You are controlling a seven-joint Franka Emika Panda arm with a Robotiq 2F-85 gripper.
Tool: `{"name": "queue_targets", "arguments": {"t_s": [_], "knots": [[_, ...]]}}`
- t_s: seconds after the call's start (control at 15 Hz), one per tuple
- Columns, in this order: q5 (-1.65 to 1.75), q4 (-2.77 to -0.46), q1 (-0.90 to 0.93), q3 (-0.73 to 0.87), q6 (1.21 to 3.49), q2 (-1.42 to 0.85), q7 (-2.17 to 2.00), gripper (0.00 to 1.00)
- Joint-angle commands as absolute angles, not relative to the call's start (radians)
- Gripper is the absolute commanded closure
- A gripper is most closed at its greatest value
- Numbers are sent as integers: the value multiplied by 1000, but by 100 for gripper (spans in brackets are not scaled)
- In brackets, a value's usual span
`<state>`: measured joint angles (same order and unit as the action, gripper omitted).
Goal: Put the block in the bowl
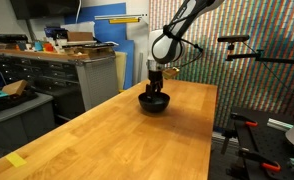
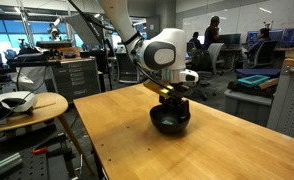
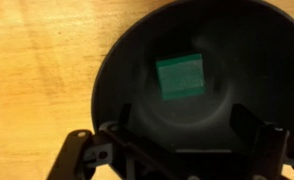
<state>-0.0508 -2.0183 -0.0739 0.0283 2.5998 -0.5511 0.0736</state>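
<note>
Block (image 3: 180, 76): it lies on the floor of the bowl (image 3: 112, 70), a little off centre, flat on one face, and touches neither the wall nor the hand. In the wrist view its green top shows whole, with nothing covering it. In both exterior views the rim and the hand hide it.

Bowl: it stands upright on the bench (image 1: 137, 140), toward the far end in an exterior view (image 1: 154, 103) and well in from the edges. It holds the block and nothing else that I can make out. The dark, glossy inside blurs any finer detail.

Hand (image 3: 177, 155): it hangs directly over the bowl, pointing down, close above the rim in both exterior views (image 2: 174, 97). The fingers (image 3: 79, 158) stand wide apart at the lower edge of the wrist view. Nothing lies between them and they grip nothing.

Judgement: the hand sits over the bowl's middle so that the block lands inside and not on the rim. With the block at rest in the bowl and the hand spread and empty, the task looks complete. What remains is a straight lift clear of the rim. The risk is slight: a finger catching the rim could tip the bowl.
</note>
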Motion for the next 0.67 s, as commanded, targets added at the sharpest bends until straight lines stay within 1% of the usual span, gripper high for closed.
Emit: {"name": "queue_targets", "arguments": {"t_s": [0.0, 0.6], "knots": [[-79, -1980, -99, 4, 2544, -539, 80, 0], [-69, -1950, -78, 10, 2328, -442, 68, 0]]}}
